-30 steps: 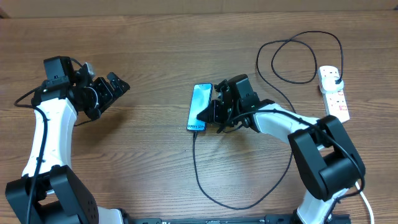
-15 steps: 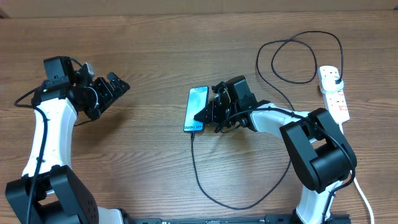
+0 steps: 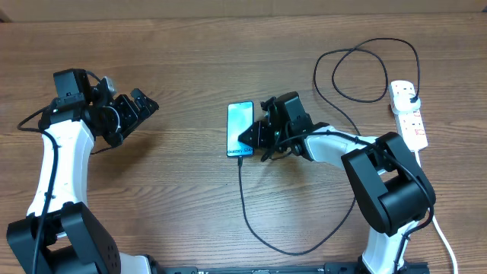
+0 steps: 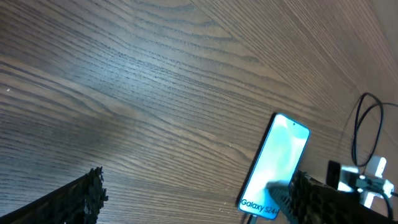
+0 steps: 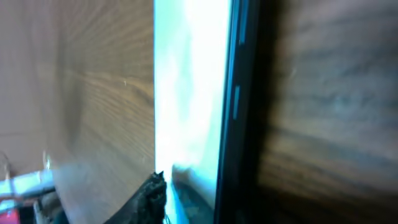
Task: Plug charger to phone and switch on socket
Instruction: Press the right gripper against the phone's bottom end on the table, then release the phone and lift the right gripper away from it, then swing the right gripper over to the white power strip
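While the overhead shows the white power strip (image 3: pixel 409 116), the blue-screened phone (image 3: pixel 240 128) mid-table and the thin black charger cable (image 3: pixel 242 190) running between them, the right wrist shows a fingertip (image 5: pixel 152 196) on the screen. The right gripper (image 3: pixel 253 138) is a little open. The left gripper (image 3: pixel 141 113) is spread wide, empty.

Table (image 3: pixel 190 61) matt wood w/ grain; phone (image 3: pixel 239 122) screen glossy.

- The phone (image 3: pixel 240 127): light blue screen, dark edges.
- The charger (image 3: pixel 241 186): black.
- The socket (image 3: pixel 411 122): white, red marks.
- The table (image 3: pixel 190 61): brown, wavy wood lines.
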